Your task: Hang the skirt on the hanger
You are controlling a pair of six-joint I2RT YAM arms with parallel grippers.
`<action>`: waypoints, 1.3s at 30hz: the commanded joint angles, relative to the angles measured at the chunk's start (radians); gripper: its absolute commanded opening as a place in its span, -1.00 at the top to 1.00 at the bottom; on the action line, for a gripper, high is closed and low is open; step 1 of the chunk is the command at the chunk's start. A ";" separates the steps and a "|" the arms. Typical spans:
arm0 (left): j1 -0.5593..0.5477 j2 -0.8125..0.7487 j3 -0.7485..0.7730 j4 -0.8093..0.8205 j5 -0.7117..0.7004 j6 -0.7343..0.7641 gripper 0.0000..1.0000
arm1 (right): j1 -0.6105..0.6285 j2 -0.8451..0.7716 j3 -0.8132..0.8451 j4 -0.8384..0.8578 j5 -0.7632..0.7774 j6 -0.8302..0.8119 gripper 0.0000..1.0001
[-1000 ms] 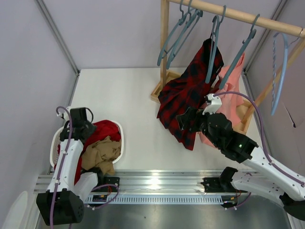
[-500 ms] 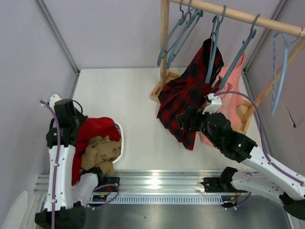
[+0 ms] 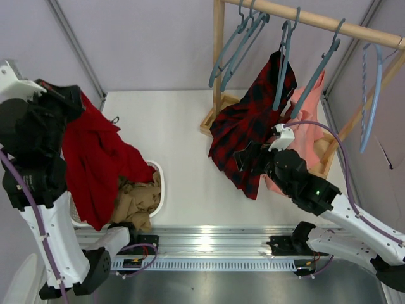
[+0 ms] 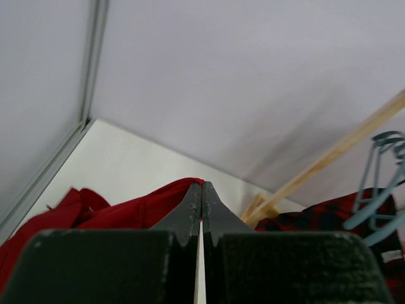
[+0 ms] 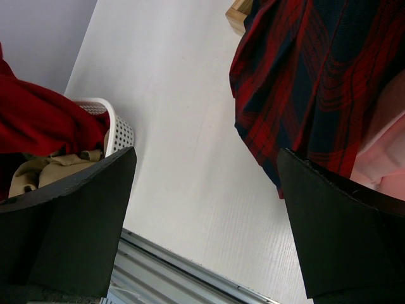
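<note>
My left gripper (image 3: 73, 95) is raised high at the far left and shut on the top edge of the bright-red skirt (image 3: 95, 164). The skirt hangs down from it, its lower part over the basket. In the left wrist view the closed fingertips (image 4: 202, 185) pinch the red cloth (image 4: 139, 206). Grey-blue hangers (image 3: 237, 44) hang on the wooden rail (image 3: 316, 22) at the back right and also show in the left wrist view (image 4: 380, 202). My right gripper (image 3: 243, 158) is open and empty, low beside the plaid garment; its jaws (image 5: 205, 155) stand wide over bare table.
A white basket (image 3: 159, 183) holds a tan-brown garment (image 3: 136, 202). A red-and-black plaid garment (image 3: 253, 126) and a pink one (image 3: 307, 136) hang on hangers on the rail. A paler blue twisted hanger (image 3: 373, 95) hangs at the far right. The rack's wooden post (image 3: 218, 63) stands mid-back.
My left arm has risen from the basket to high at the left, pulling the red skirt up and out. The right arm has not moved.
</note>
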 commanded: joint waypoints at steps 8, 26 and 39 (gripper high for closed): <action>-0.105 0.229 0.471 0.114 0.282 -0.037 1.00 | 0.000 -0.042 0.014 0.060 -0.046 -0.006 -0.99; -0.356 0.041 -0.076 -0.215 0.222 0.232 1.00 | 0.067 0.079 0.021 0.252 -0.178 -0.120 -0.98; -0.356 -0.159 -0.411 -0.308 0.092 0.221 1.00 | 0.049 0.369 -0.045 0.470 -0.164 0.228 -0.99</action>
